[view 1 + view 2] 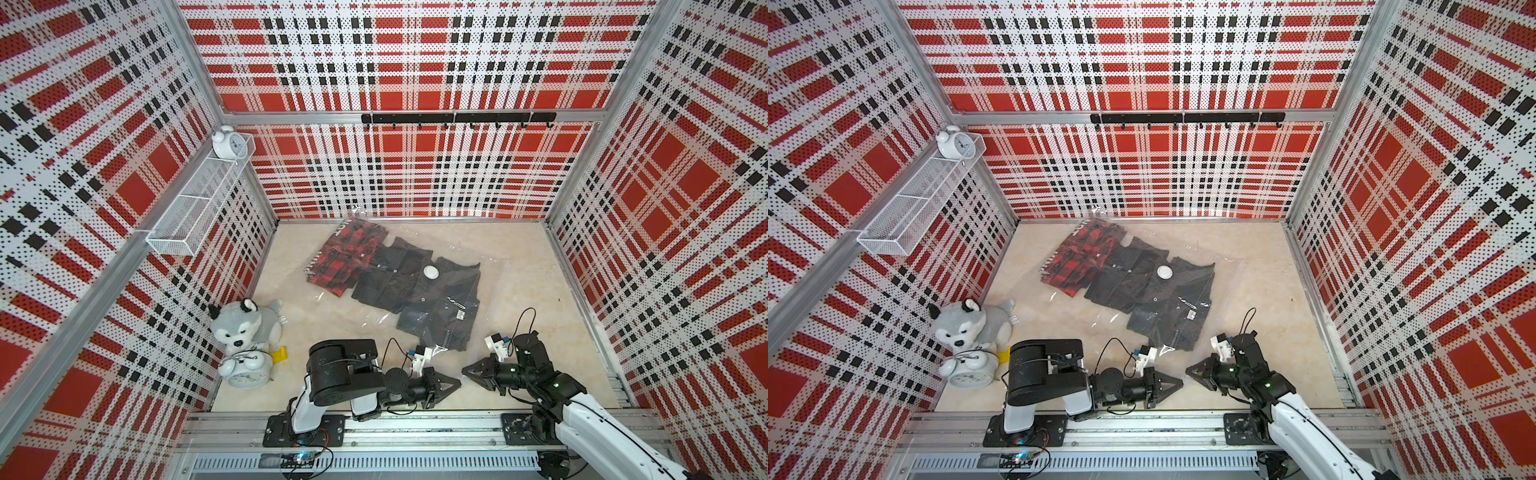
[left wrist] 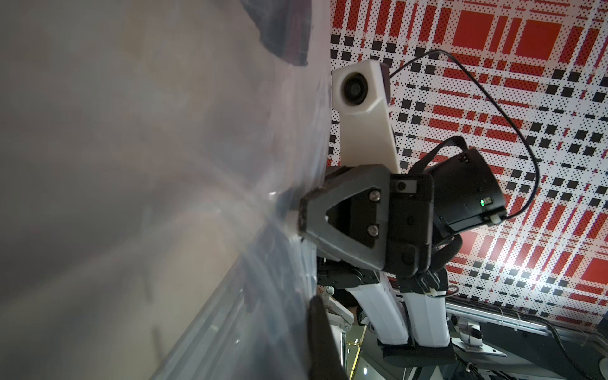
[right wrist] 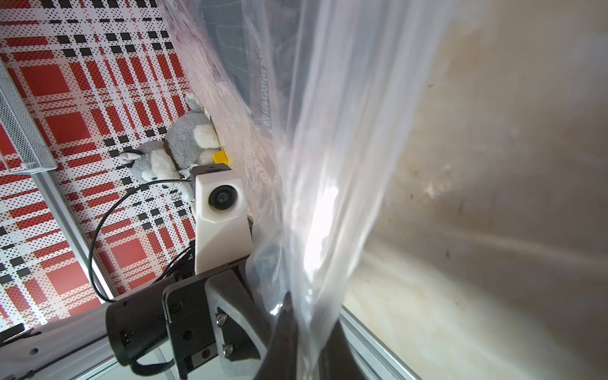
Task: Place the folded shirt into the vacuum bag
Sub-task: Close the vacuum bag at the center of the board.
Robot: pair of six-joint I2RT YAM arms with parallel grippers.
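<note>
The clear vacuum bag (image 1: 490, 286) lies flat on the floor in both top views, its round white valve (image 1: 431, 272) facing up. Inside it lie a red plaid shirt (image 1: 347, 257) and dark folded shirts (image 1: 440, 311), the nearest reaching toward the bag's front edge. My left gripper (image 1: 457, 379) and right gripper (image 1: 465, 369) meet tip to tip at that edge, low over the floor. Each is shut on the plastic. In the right wrist view the film (image 3: 329, 164) runs up from between my clamped jaws (image 3: 306, 329). In the left wrist view the bag (image 2: 269, 279) lies against my finger (image 2: 324, 342).
A plush husky (image 1: 245, 324), a white alarm clock (image 1: 245, 370) and a yellow block (image 1: 279, 355) sit at the front left corner. A wire shelf (image 1: 199, 203) with another clock (image 1: 227, 143) hangs on the left wall. Plaid walls enclose the floor, and an aluminium rail (image 1: 415, 424) runs along the front.
</note>
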